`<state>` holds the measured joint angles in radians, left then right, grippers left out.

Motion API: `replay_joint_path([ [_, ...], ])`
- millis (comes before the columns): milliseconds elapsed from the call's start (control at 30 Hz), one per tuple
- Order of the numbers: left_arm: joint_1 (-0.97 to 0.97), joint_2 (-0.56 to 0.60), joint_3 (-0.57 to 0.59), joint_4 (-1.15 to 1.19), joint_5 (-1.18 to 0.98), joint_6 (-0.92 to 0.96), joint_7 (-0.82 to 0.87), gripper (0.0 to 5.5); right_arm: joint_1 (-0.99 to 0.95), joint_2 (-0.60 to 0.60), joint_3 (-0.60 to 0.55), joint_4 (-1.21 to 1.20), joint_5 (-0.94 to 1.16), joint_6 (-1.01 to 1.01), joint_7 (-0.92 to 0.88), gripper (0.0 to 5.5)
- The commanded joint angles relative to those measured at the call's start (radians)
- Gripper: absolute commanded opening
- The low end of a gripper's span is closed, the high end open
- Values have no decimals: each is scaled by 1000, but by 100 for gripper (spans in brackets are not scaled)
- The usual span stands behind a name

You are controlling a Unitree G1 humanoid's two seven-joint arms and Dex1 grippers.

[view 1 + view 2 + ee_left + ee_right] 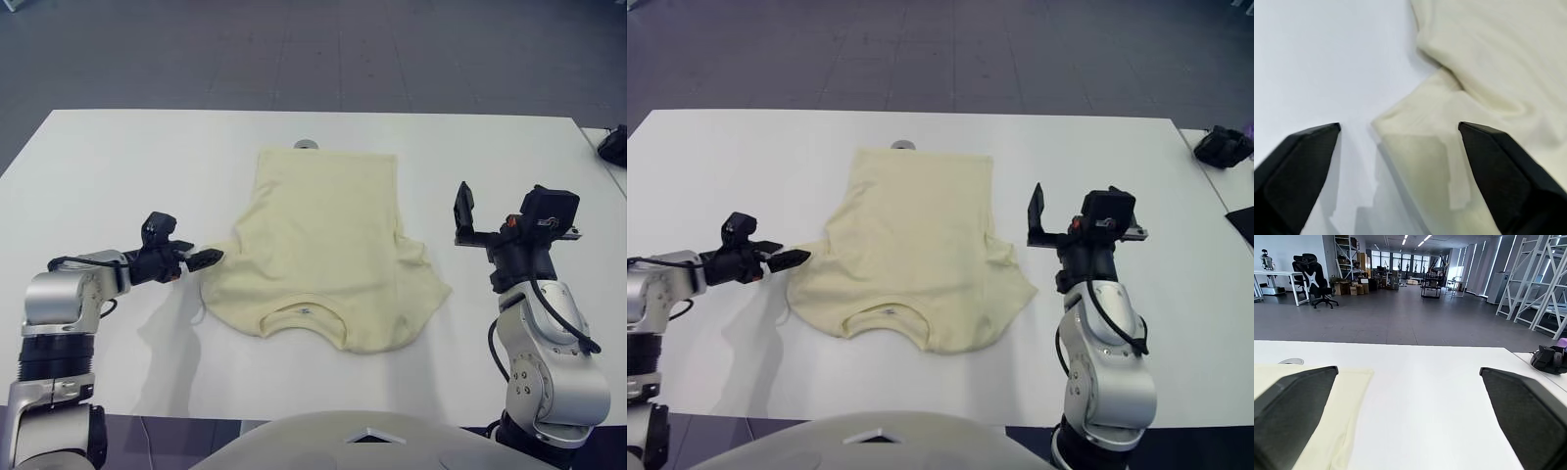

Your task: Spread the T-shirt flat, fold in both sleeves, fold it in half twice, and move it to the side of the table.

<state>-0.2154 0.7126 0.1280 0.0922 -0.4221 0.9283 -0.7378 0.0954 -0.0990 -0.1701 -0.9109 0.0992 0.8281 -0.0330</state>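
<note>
A cream T-shirt (318,245) lies on the white table (118,166), its collar (304,313) near me and its hem at the far side. Both sleeves stick out to the sides of the body. At the shirt's left sleeve edge (1415,132), my left gripper (206,258) sits low over the table and open, with the sleeve corner lying between its fingers (1298,161) but not gripped. My right gripper (470,220) is held above the table to the right of the shirt, apart from it. It is open and empty, its fingers (1293,401) wide apart.
A round cable grommet (307,144) sits in the table just beyond the hem. A black object (1220,147) rests on a neighbouring surface at the far right. Bare tabletop lies on both sides of the shirt. Beyond the far edge is open floor.
</note>
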Motion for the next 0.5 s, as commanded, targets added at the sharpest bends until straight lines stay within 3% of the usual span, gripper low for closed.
replay_joint_path([
  [33, 8, -17, -39, 33, 5, 13, -20, 361, -7, 1, 7, 4, -6, -2, -5, 540],
  [200, 73, 42, -34, -47, -6, 39, -39, 285, -31, -3, 26, 40, -6, -12, 6, 540],
  [500, 27, 75, -52, 38, 41, -12, -44, 117, -35, -1, 34, 44, -11, -17, -3, 540],
])
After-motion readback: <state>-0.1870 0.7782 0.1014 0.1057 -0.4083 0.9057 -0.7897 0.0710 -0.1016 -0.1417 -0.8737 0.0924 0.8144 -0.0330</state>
